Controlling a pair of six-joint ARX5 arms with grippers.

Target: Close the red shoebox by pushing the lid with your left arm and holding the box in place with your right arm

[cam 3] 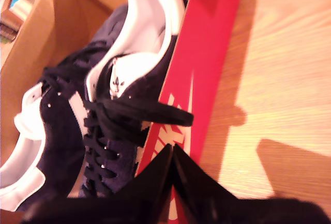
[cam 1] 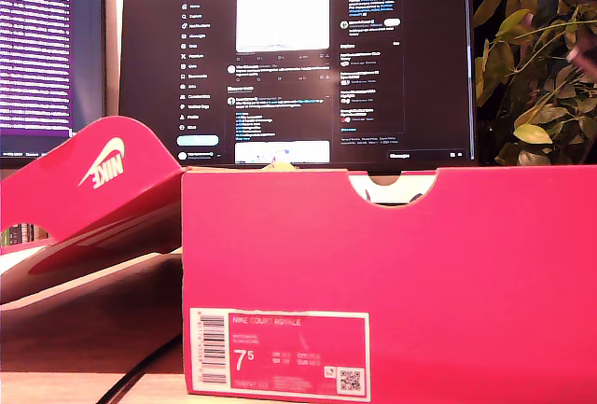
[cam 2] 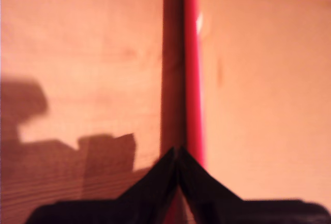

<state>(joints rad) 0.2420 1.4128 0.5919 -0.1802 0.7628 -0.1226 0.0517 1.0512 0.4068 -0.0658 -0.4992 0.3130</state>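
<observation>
The red shoebox [cam 1: 392, 273] fills the foreground of the exterior view, standing on the wooden bench [cam 1: 93, 387]. Its end wall faces the camera and carries a white size label [cam 1: 280, 353] and a half-round finger notch [cam 1: 394, 189] at the upper edge. The lid [cam 1: 89, 185] is open — it rises at a tilt on the exterior view's left, with a white logo [cam 1: 103, 163] on its flap. Two monitors [cam 1: 298, 59] stand behind the box, and a plant [cam 1: 546, 59] stands at the exterior view's right. A dark cable [cam 1: 140, 371] runs across the bench near the box's lower corner.

No arm is visible in the exterior view.

My first end effector [cam 2: 177, 154] has its jaws closed tip to tip, gripping nothing. It hangs directly above a thin red edge of the box [cam 2: 191, 69], with bench wood [cam 2: 77, 53] beside it; contact cannot be determined.

My second end effector [cam 3: 172, 151] is likewise closed and empty. It hangs over the red side wall [cam 3: 207, 53], just beside the dark blue shoes [cam 3: 77, 141] with black laces [cam 3: 139, 110] and white lining lying inside the box.
</observation>
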